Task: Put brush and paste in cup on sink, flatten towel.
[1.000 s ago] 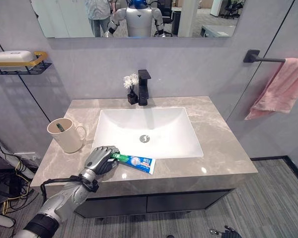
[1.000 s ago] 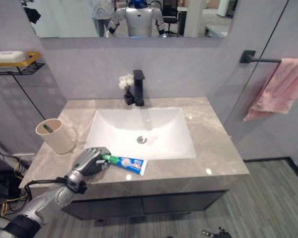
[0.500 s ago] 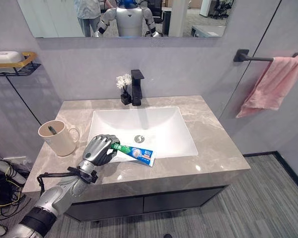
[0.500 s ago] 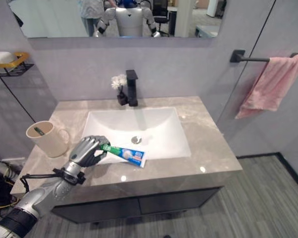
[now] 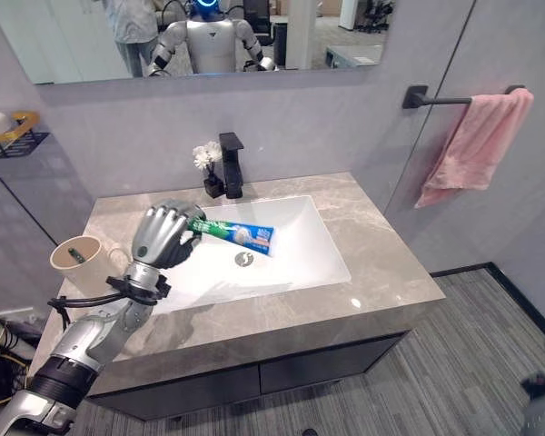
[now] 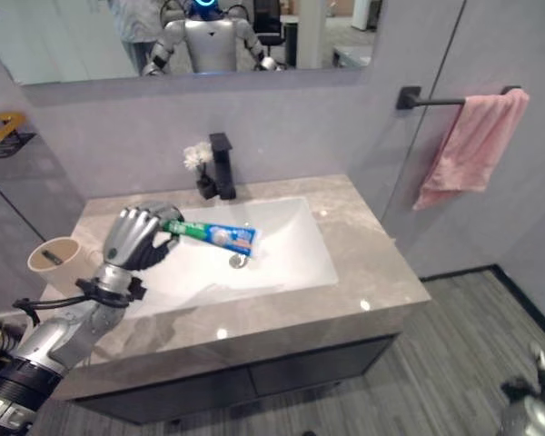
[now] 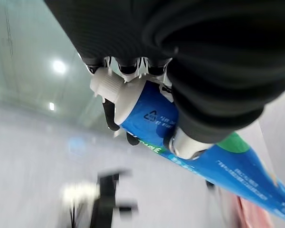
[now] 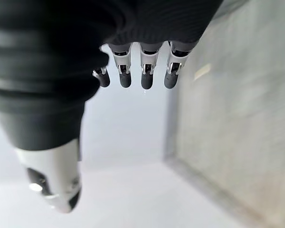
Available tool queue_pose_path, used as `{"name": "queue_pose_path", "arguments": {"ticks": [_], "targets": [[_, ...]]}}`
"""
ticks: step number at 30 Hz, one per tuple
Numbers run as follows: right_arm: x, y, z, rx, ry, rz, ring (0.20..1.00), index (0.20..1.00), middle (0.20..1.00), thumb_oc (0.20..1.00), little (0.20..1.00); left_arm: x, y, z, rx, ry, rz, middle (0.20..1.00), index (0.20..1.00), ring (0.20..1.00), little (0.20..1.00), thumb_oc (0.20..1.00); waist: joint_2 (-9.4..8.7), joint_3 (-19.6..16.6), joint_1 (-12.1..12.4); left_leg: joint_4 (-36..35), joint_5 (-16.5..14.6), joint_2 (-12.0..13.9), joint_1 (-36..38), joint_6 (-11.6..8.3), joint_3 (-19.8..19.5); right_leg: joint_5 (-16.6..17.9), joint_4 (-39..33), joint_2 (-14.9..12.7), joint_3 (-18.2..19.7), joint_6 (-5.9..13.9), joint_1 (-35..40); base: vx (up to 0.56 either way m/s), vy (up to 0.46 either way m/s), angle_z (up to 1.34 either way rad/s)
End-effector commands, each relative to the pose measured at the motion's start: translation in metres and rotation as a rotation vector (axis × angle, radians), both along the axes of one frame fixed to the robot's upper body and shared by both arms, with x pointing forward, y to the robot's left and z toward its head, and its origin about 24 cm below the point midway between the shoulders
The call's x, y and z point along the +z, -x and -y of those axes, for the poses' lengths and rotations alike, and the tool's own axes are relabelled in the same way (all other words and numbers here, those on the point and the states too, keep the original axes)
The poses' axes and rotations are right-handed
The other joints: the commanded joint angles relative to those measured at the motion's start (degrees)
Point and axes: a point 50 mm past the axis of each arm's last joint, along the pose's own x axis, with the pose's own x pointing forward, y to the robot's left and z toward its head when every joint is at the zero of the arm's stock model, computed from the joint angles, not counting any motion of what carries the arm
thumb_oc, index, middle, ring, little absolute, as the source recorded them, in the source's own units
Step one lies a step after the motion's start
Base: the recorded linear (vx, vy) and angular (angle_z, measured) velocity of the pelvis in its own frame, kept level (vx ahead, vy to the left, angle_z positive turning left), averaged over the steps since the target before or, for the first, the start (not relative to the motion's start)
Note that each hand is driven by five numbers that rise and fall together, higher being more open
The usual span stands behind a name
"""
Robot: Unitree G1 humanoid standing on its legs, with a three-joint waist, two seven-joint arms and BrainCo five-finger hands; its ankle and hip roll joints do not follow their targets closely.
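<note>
My left hand point(image 5: 162, 238) is shut on the capped end of a blue and green toothpaste tube point(image 5: 241, 234), held in the air over the left part of the white sink basin point(image 5: 295, 259). Its wrist view shows fingers point(image 7: 118, 102) curled round the tube point(image 7: 228, 175). A beige cup point(image 5: 73, 271) stands on the counter's left end with a dark toothbrush point(image 5: 77, 256) inside. A pink towel point(image 5: 472, 145) hangs bunched on the black wall bar point(image 5: 436, 98) at the right. My right hand point(image 8: 142, 71) is swinging up at the right, about counter height, fingers relaxed.
A black faucet point(image 5: 229, 165) and a small vase of white flowers point(image 5: 205, 162) stand behind the basin. The marble counter point(image 5: 381, 272) has bare room right of the basin. A wall shelf point(image 5: 14, 136) hangs at the far left.
My left hand has lifted the toothpaste off the counter's front edge, up over the basin. The camera has shifted, so the whole scene sits further left.
</note>
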Motion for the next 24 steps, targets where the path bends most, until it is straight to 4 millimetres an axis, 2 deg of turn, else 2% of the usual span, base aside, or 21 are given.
{"name": "queue_pose_path", "arguments": {"ticks": [1, 2, 4, 5, 6, 8, 9, 10, 11, 12, 13, 14, 15, 16, 17, 18, 19, 20, 21, 22, 24], "targets": [[0.054, -0.016, 0.003, -0.021, 0.3, 0.081, 1.0, 1.0, 1.0, 1.0, 1.0, 0.073, -0.009, 0.001, 0.002, -0.014, 0.346, 0.2, 0.2, 0.2, 0.2, 0.2, -1.65, -3.8, 0.1, 0.6, -0.6, 3.8, 1.0, -2.98, -2.6, 3.4, 0.3, -4.5, 2.5, 5.16, -0.1, 0.0, 0.0, 0.0], [0.07, -0.025, -0.005, 0.037, 0.349, 0.14, 1.0, 1.0, 1.0, 1.0, 1.0, 0.081, -0.01, 0.002, 0.001, -0.018, 0.378, 0.2, 0.2, 0.2, 0.2, 0.2, -1.74, -4.1, 0.0, 0.6, -0.5, 3.8, 1.0, -2.95, -2.6, 3.4, 0.3, -4.4, 2.5, 5.14, -0.1, 0.0, 0.0, 0.0], [0.088, -0.036, -0.017, 0.117, 0.398, 0.21, 1.0, 1.0, 1.0, 1.0, 1.0, 0.093, -0.013, 0.007, -0.01, -0.016, 0.414, 0.2, 0.2, 0.2, 0.2, 0.2, -1.78, -4.2, -0.2, 0.6, -0.6, 3.9, 1.1, -2.89, -2.6, 3.3, 0.3, -4.4, 2.6, 5.13, 0.1, 0.0, 0.0, 0.0], [0.101, -0.047, -0.03, 0.216, 0.415, 0.274, 1.0, 1.0, 1.0, 1.0, 1.0, 0.1, -0.016, 0.01, -0.016, -0.011, 0.434, 0.2, 0.2, 0.2, 0.2, 0.2, -1.73, -4.4, -0.1, 0.6, -1.0, 3.9, 1.5, -2.9, -2.5, 2.9, 0.3, -4.3, 2.6, 5.26, 0.5, 0.0, 0.0, 0.0], [0.102, -0.047, -0.029, 0.219, 0.412, 0.279, 1.0, 1.0, 1.0, 1.0, 1.0, 0.101, -0.017, 0.01, -0.015, -0.012, 0.438, 0.2, 0.2, 0.2, 0.2, 0.2, -1.88, -4.1, -0.2, 0.6, -0.6, 3.9, 1.3, -2.89, -2.5, 3.3, 0.3, -4.3, 2.6, 5.13, 0.3, -0.02, -0.001, -0.03], [0.122, -0.069, -0.058, 0.403, 0.333, 0.482, 1.0, 1.0, 1.0, 1.0, 1.0, 0.117, -0.024, 0.018, -0.031, 0.015, 0.476, 0.2, 0.2, 0.2, 0.2, 0.2, -1.9, -4.4, -0.1, 0.6, -0.5, 3.8, 1.6, -2.79, -2.3, 3.2, 0.3, -4.3, 2.7, 5.17, 0.4, -0.03, 0.0, -0.06], [0.122, -0.069, -0.058, 0.404, 0.332, 0.484, 1.0, 1.0, 1.0, 1.0, 1.0, 0.118, -0.024, 0.018, -0.032, 0.014, 0.476, 0.2, 0.2, 0.2, 0.2, 0.2, -1.95, -4.3, -0.1, 0.6, -0.5, 3.8, 1.6, -2.79, -2.3, 3.2, 0.3, -4.3, 2.7, 5.17, 0.4, -0.02, 0.011, -0.06], [0.124, -0.081, -0.078, 0.49, 0.229, 0.6, 1.0, 1.0, 1.0, 1.0, 1.0, 0.128, -0.028, 0.018, -0.018, 0.03, 0.498, 0.2, 0.2, 0.2, 0.2, 0.2, -1.74, -4.7, 0.3, 0.6, -0.4, 3.8, 1.7, -2.75, -2.3, 3.2, 0.3, -4.3, 2.8, 5.17, 0.4, -0.02, 0.007, -0.04], [0.123, -0.089, -0.086, 0.532, 0.141, 0.678, 1.0, 1.0, 1.0, 1.0, 1.0, 0.134, -0.031, 0.019, -0.018, 0.04, 0.509, 0.2, 0.2, 0.2, 0.2, 0.2, -1.9, -4.6, 0.4, 0.6, -0.4, 3.8, 1.7, -2.72, -2.2, 3.2, 0.3, -4.3, 2.8, 5.14, 0.4, -0.04, 0.01, -0.04], [0.12, -0.106, -0.114, 0.623, -0.049, 0.814, 1.0, 1.0, 1.0, 1.0, 1.0, 0.144, -0.036, 0.024, -0.018, 0.063, 0.53, 0.2, 0.2, 0.2, 0.2, 0.2, -1.83, -4.8, 1.1, 0.6, -0.2, 3.7, 1.7, -2.68, -2.4, 3.2, 0.3, -4.3, 2.8, 5.06, 0.4, 0.0, 0.0, 0.0], [0.12, -0.107, -0.114, 0.627, -0.055, 0.821, 1.0, 1.0, 1.0, 1.0, 1.0, 0.145, -0.037, 0.024, -0.016, 0.06, 0.533, 0.2, 0.2, 0.2, 0.2, 0.2, -1.98, -4.7, 1.0, 0.6, -0.2, 3.7, 1.6, -2.67, -2.4, 3.2, 0.3, -4.3, 2.8, 5.08, 0.4, -0.03, 0.006, -0.04], [0.118, -0.117, -0.135, 0.68, -0.209, 0.927, 1.0, 1.0, 1.0, 1.0, 1.0, 0.156, -0.039, 0.029, -0.02, 0.073, 0.567, 0.2, 0.2, 0.2, 0.2, 0.2, -1.93, -4.7, 1.5, 0.6, -0.1, 3.6, 1.6, -2.63, -2.5, 3.2, 0.3, -4.4, 2.5, 5.07, 0.4, 0.0, 0.0, 0.0], [0.118, -0.117, -0.134, 0.682, -0.213, 0.931, 1.0, 1.0, 1.0, 1.0, 1.0, 0.157, -0.039, 0.029, -0.02, 0.071, 0.568, 0.2, 0.2, 0.2, 0.2, 0.2, -2.05, -4.6, 1.4, 0.6, -0.1, 3.6, 1.5, -2.63, -2.5, 3.2, 0.3, -4.4, 2.5, 5.07, 0.4, -0.04, 0.006, 0.02], [0.111, -0.133, -0.158, 0.701, -0.422, 1.043, 1.0, 1.0, 1.0, 1.0, 1.0, 0.166, -0.039, 0.036, -0.034, 0.082, 0.61, 0.2, 0.2, 0.2, 0.2, 0.2, -2.0, -4.6, 2.3, 0.6, 0.3, 3.6, 1.4, -2.52, -2.7, 3.4, 0.3, -4.4, 2.3, 4.95, 0.5, -0.01, 0.009, 0.05], [0.111, -0.133, -0.157, 0.702, -0.425, 1.047, 1.0, 1.0, 1.0, 1.0, 1.0, 0.167, -0.039, 0.036, -0.035, 0.08, 0.612, 0.2, 0.2, 0.2, 0.2, 0.2, -2.07, -4.6, 2.2, 0.6, 0.1, 3.5, 1.4, -2.55, -2.8, 3.2, 0.3, -4.5, 2.3, 5.03, 0.5, -0.01, 0.016, 0.06], [0.105, -0.143, -0.172, 0.687, -0.528, 1.06, 1.0, 1.0, 1.0, 1.0, 1.0, 0.169, -0.041, 0.042, -0.045, 0.089, 0.62, 0.2, 0.2, 0.2, 0.2, 0.2, -1.9, -4.7, 2.9, 0.6, 0.1, 3.5, 1.3, -2.52, -3.0, 3.1, 0.3, -4.6, 2.1, 5.03, 0.6, 0.02, 0.011, 0.07], [0.105, -0.144, -0.172, 0.687, -0.53, 1.063, 1.0, 1.0, 1.0, 1.0, 1.0, 0.17, -0.041, 0.042, -0.045, 0.086, 0.622, 0.2, 0.2, 0.2, 0.2, 0.2, -2.0, -4.7, 2.8, 0.6, 0.1, 3.5, 1.3, -2.52, -3.0, 3.1, 0.3, -4.6, 2.1, 5.03, 0.5, -0.01, 0.011, 0.07], [0.097, -0.156, -0.192, 0.711, -0.59, 0.998, 1.0, 1.0, 1.0, 1.0, 1.0, 0.178, -0.041, 0.05, -0.068, 0.101, 0.65, 0.2, 0.2, 0.2, 0.2, 0.2, -2.01, -4.6, 3.5, 0.6, 0.2, 3.3, 1.3, -2.55, -3.0, 3.3, 0.3, -4.7, 2.0, 5.05, 0.6, -0.01, 0.007, 0.05], [0.097, -0.161, -0.202, 0.746, -0.605, 0.973, 1.0, 1.0, 1.0, 1.0, 1.0, 0.182, -0.04, 0.052, -0.076, 0.107, 0.666, 0.2, 0.2, 0.2, 0.2, 0.2, -2.07, -4.5, 3.7, 0.6, 0.3, 3.3, 1.2, -2.57, -3.0, 3.3, 0.3, -4.7, 2.0, 5.05, 0.6, -0.01, 0.007, 0.03], [0.097, -0.161, -0.202, 0.747, -0.605, 0.973, 1.0, 1.0, 1.0, 1.0, 1.0, 0.182, -0.04, 0.052, -0.075, 0.107, 0.668, 0.2, 0.2, 0.2, 0.2, 0.2, -2.1, -4.4, 3.7, 0.6, 0.3, 3.3, 1.2, -2.57, -3.0, 3.3, 0.3, -4.8, 2.1, 5.05, 0.6, 0.0, 0.0, 0.0], [0.093, -0.168, -0.231, 0.847, -0.64, 0.906, 1.0, 1.0, 1.0, 1.0, 1.0, 0.185, -0.039, 0.06, -0.099, 0.128, 0.687, 0.2, 0.2, 0.2, 0.2, 0.2, -2.11, -4.2, 4.3, 0.6, 0.5, 3.2, 1.1, -2.64, -3.0, 3.4, 0.3, -4.9, 1.8, 5.05, 0.5, 0.0, 0.004, 0.02]]}}
